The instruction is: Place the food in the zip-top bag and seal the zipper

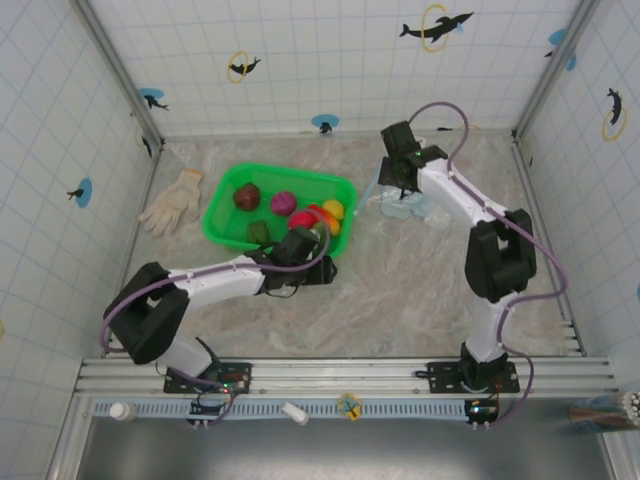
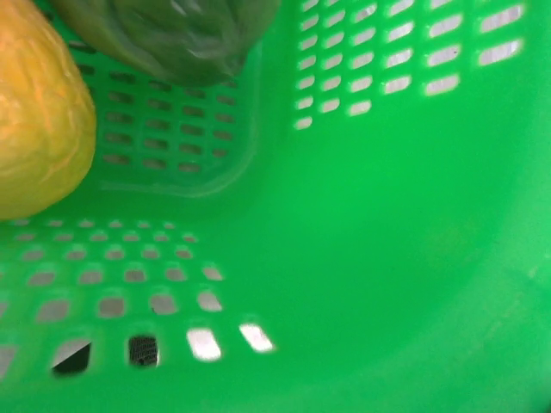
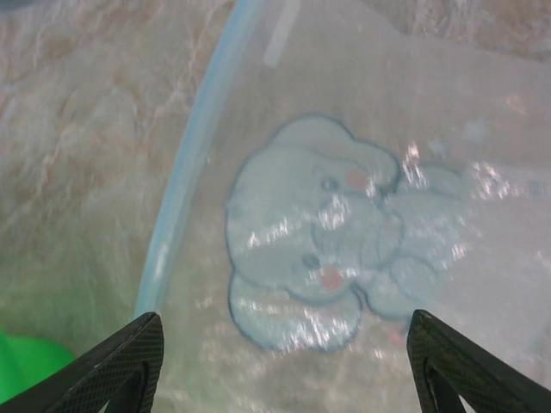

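Worktop: marbled beige surface, walled in by white tiled panels. Left arm reaches from the lower left of the top view toward the middle. Its left pincer is dipped over the near right corner of the green basket, and it is partly open. Right arm stands at the right of the frame and bends toward upper centre. Its right pincer is well above the zip-top bag. In the right wrist view the right pincer has its two black fingertips spread wide to the bottom corners of the frame, open, with nothing between them but the bag below. The bag lies flat on the worktop just right of the basket, pale blue print face up. A white glove lies to the left of the basket, apart from it. The food is all in the basket: a maroon piece and a magenta piece toward the far side, a dark green piece nearer, and a red piece and a yellow piece at the right end beside the left pincer. The left wrist view looks into the basket's slotted inside, with the yellow piece at left and a dark green one at the top edge. The zipper, a thin light-blue strip, runs from top centre down to lower left of the right wrist view.
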`<act>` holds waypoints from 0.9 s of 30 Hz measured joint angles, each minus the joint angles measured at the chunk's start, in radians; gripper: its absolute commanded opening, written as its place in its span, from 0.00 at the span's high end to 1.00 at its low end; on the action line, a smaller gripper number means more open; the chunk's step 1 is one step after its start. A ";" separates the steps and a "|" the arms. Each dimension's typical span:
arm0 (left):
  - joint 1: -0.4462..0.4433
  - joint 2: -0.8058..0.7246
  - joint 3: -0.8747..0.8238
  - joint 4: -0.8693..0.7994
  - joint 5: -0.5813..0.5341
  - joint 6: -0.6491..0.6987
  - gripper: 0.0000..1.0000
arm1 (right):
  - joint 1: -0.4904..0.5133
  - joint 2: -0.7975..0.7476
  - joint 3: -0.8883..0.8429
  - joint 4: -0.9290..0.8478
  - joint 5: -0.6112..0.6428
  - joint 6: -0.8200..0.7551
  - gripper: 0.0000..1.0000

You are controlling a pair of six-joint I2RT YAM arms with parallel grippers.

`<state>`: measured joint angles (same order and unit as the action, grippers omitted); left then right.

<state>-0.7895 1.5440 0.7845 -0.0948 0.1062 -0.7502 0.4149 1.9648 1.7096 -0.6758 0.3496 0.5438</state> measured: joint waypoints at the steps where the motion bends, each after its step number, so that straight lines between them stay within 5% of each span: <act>1: 0.023 0.029 0.026 0.006 0.003 0.000 0.26 | -0.005 0.049 0.062 -0.015 0.002 0.003 0.20; 10: 0.082 0.068 0.128 0.113 0.093 0.025 0.23 | -0.035 0.476 0.583 -0.084 -0.014 -0.007 0.10; 18: 0.082 -0.323 -0.072 0.013 0.105 0.108 0.21 | -0.025 0.555 0.585 -0.084 -0.002 -0.060 0.22; 27: 0.082 -0.545 -0.122 -0.139 -0.080 0.225 0.19 | 0.050 0.568 0.514 -0.076 0.021 -0.160 0.38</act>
<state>-0.7078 0.9989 0.6624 -0.2337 0.0257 -0.5251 0.4644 2.5324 2.2234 -0.7517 0.3702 0.3840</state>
